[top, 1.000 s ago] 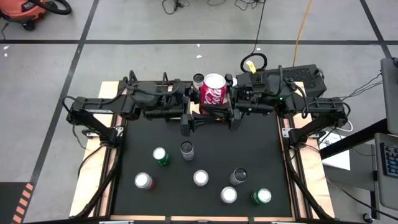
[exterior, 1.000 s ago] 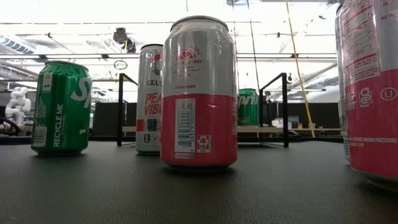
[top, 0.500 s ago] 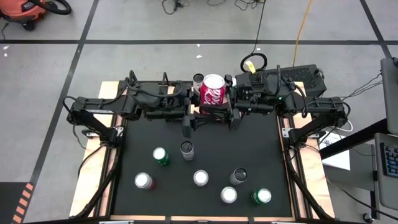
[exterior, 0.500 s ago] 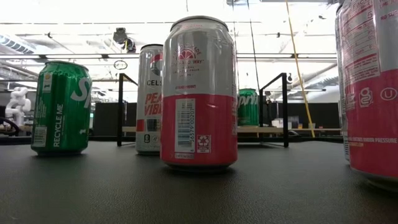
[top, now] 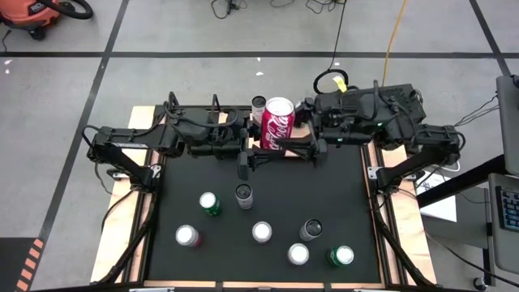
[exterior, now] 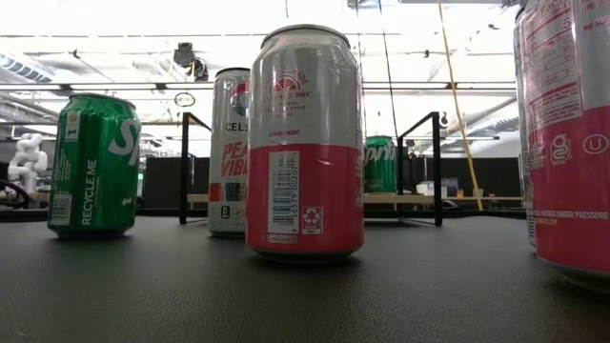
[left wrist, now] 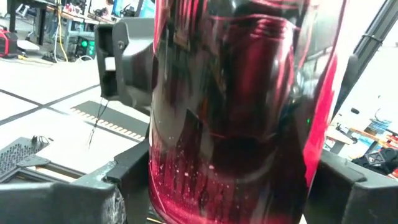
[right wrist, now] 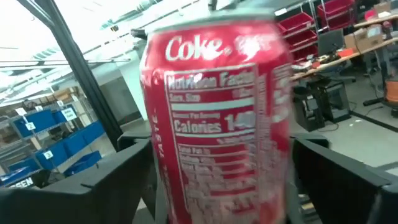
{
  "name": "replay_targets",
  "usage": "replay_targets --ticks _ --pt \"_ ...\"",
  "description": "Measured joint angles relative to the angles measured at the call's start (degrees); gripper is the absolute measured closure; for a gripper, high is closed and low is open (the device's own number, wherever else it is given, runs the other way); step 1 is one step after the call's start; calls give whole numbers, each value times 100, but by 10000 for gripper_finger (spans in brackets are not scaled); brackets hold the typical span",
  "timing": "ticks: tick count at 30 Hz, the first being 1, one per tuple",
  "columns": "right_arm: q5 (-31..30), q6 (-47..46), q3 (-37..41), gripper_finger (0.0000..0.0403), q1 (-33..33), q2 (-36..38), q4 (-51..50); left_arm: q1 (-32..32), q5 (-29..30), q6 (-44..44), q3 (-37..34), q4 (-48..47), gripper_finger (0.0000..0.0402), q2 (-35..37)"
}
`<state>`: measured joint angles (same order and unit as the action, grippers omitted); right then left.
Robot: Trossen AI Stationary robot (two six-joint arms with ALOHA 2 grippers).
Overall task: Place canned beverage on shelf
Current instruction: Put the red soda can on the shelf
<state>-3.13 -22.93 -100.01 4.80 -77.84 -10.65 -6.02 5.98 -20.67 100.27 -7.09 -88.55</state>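
Coke can (top: pixel 277 122): red, reads "Coke", "Calories 140"; held above shelf (top: pixel 302 131).
Left gripper (top: pixel 247 154): jaws clasp can.
Right gripper (top: pixel 312 144): jaws apart beside can; grip unclear.

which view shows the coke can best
The right wrist view: the red Coke can fills it, label readable, between the right gripper fingers. The left wrist view shows it too near, a dark red blur. The high view shows its top between both grippers over the shelf. The low view misses it.
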Motion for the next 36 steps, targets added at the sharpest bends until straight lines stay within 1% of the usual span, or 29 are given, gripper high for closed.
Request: replay_targets --ticks 3,5,7,9,13,16,18,20,22,26,34,36 --pt "-160 -18 0 24 -9 173 -105 0 0 46 0 16 107 0" --pt "-160 -40 -4 19 -65 297 -159 0 0 175 0 23 107 0" --pt "-156 -34 -221 15 -115 338 -548 0 2 324 0 38 107 -23" --pt "-138 62 -626 14 -162 295 -1259 0 18 487 0 100 107 -76" --pt "-106 348 -1686 14 -210 -4 -2547 13 46 762 2 101 107 -192" --pt "110 406 -2464 14 -214 -250 -3224 42 47 807 2 21 107 -266" --pt "268 394 -2899 14 -216 -410 -3618 86 43 817 2 130 107 -383" --pt "322 394 -3242 14 -216 -566 -3979 100 42 875 0 20 107 -415" --pt "336 426 -3495 14 -216 -701 -4212 118 44 926 0 131 107 -507" --pt "483 507 -3460 14 -216 -795 -4337 122 -7 922 4 200 107 -569" --pt "496 793 -3460 14 -214 -922 -4422 118 -21 918 4 271 107 -651" --pt "610 829 -3460 14 -214 -917 -4465 118 -8 921 4 282 107 -651"
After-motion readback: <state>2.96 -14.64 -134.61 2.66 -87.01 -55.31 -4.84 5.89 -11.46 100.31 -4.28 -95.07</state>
